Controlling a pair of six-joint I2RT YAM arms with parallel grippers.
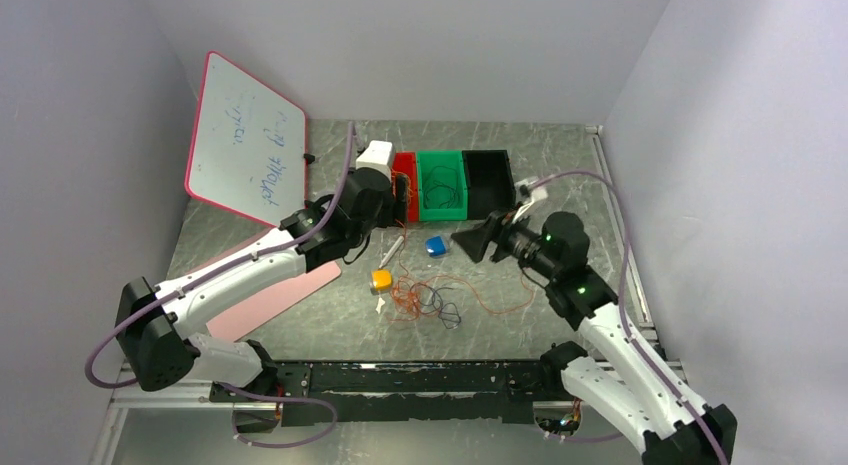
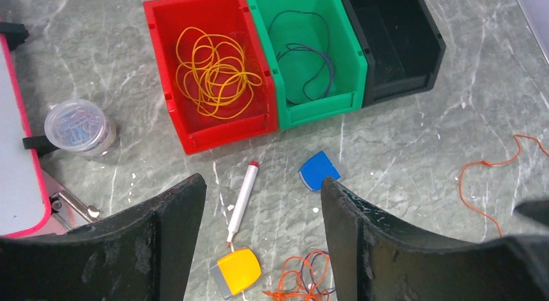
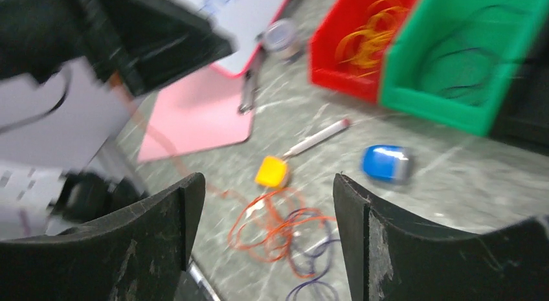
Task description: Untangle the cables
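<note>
A tangle of red-orange and dark purple cables (image 1: 425, 297) lies on the table in front of the bins. It also shows in the left wrist view (image 2: 304, 278) and, blurred, in the right wrist view (image 3: 285, 230). One orange strand (image 2: 492, 165) trails to the right. A yellow-orange coil (image 2: 213, 71) lies in the red bin (image 2: 162, 29). A dark cable (image 2: 307, 61) lies in the green bin (image 2: 353, 61). My left gripper (image 2: 262, 181) is open and empty, held above the marker near the red bin (image 1: 385, 210). My right gripper (image 3: 267, 178) is open and empty, above and right of the tangle (image 1: 462, 243).
A black bin (image 2: 395, 42) stands right of the green one. A white marker (image 2: 241, 199), a yellow object (image 2: 238, 272) and a blue object (image 2: 318, 170) lie by the tangle. A whiteboard (image 1: 245, 140), a pink sheet (image 1: 275, 300) and a jar of clips (image 2: 79, 126) are at the left.
</note>
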